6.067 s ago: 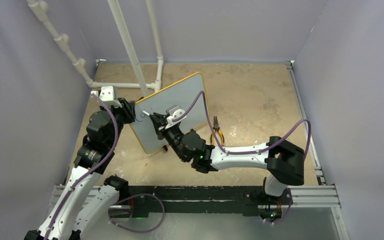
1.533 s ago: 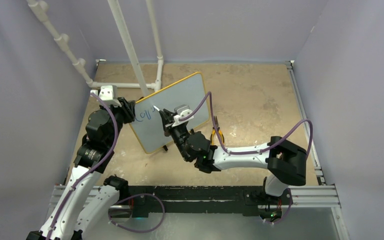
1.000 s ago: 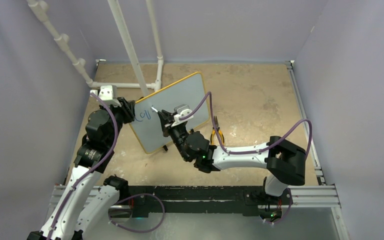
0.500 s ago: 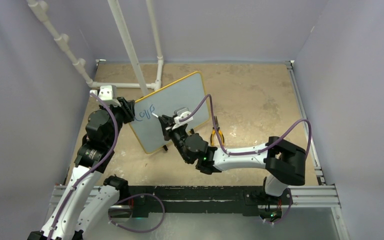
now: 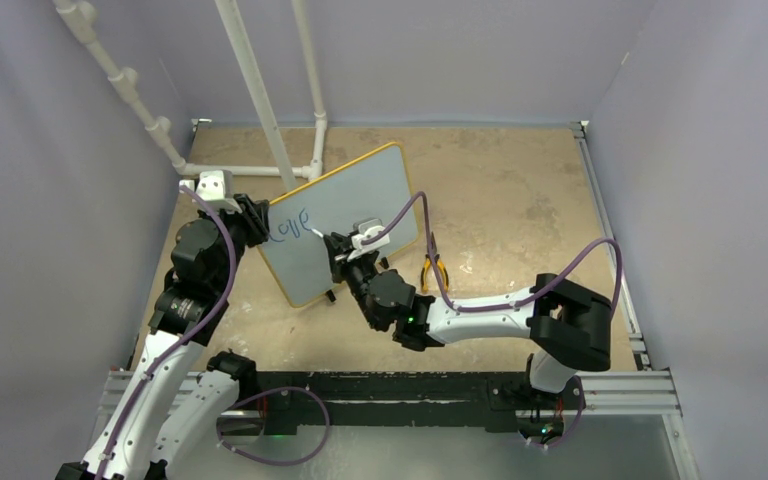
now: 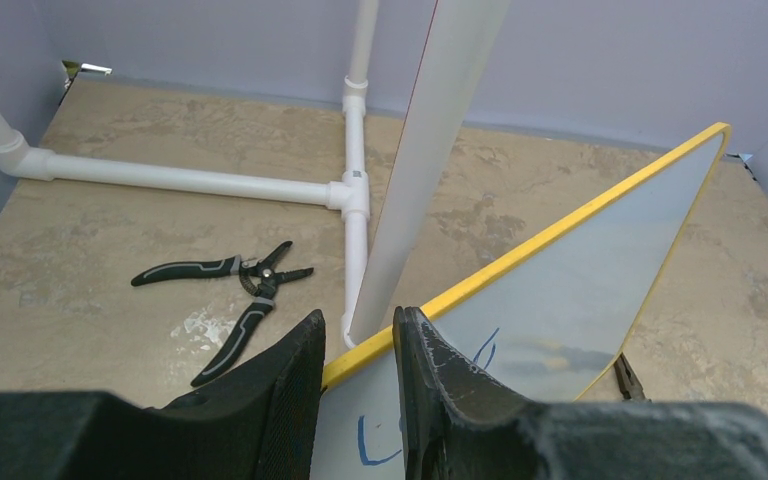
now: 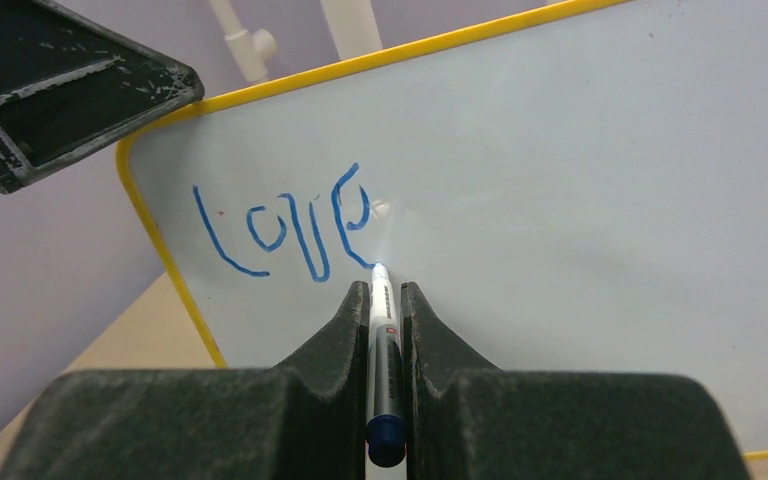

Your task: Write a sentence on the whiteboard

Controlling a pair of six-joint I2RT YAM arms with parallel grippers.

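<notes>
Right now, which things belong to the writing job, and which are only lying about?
Job: whiteboard, held by left gripper; marker in right gripper; sentence begun, "love".
Lying about: yellow-handled pliers; black pliers; white pipe frame.

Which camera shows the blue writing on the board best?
The right wrist view: the blue writing sits close and readable as "love", the marker tip at its end. The top view shows a tiny scribble; the left wrist view only stray strokes.
</notes>
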